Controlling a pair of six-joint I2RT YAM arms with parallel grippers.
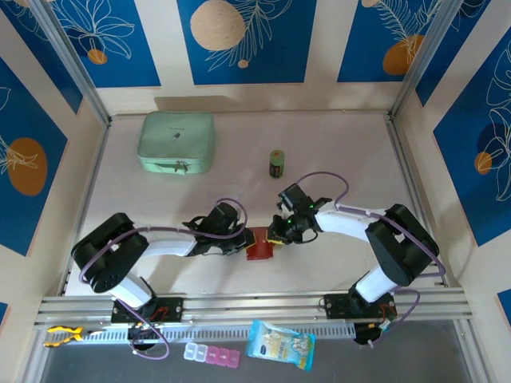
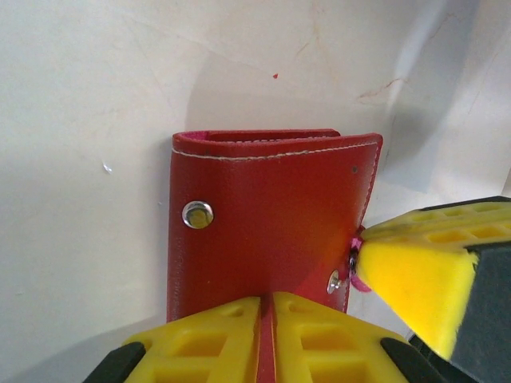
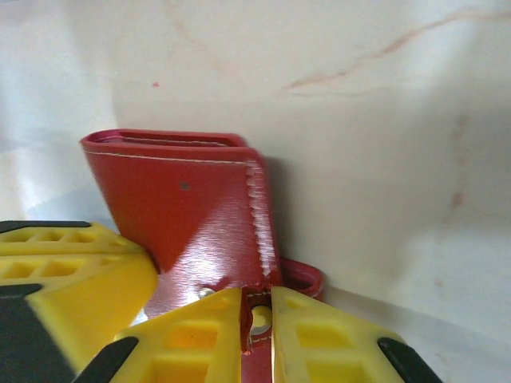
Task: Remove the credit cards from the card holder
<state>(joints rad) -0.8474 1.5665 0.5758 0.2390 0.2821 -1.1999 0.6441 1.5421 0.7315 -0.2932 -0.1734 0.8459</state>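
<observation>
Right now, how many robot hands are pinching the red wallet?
1. The left gripper rests its fingertips on the card holder from its left side; the right gripper clamps its snap tab on the right. Both arms are in view, so none is hidden.

Access at near centre is obstructed: the left gripper rests on the card holder and the right gripper is clamped on it, one from each side, with only a small gap between them. In the left wrist view a pad of the right gripper touches the holder's right edge. Far of the holder the table is bare up to a small green canister, upright and just far of the right gripper. A mint-green zip case occupies the far left, and an open lane runs between case and canister. The far right quarter lies open. Both forearms span the near strip, and a metal rail closes the near edge.
</observation>
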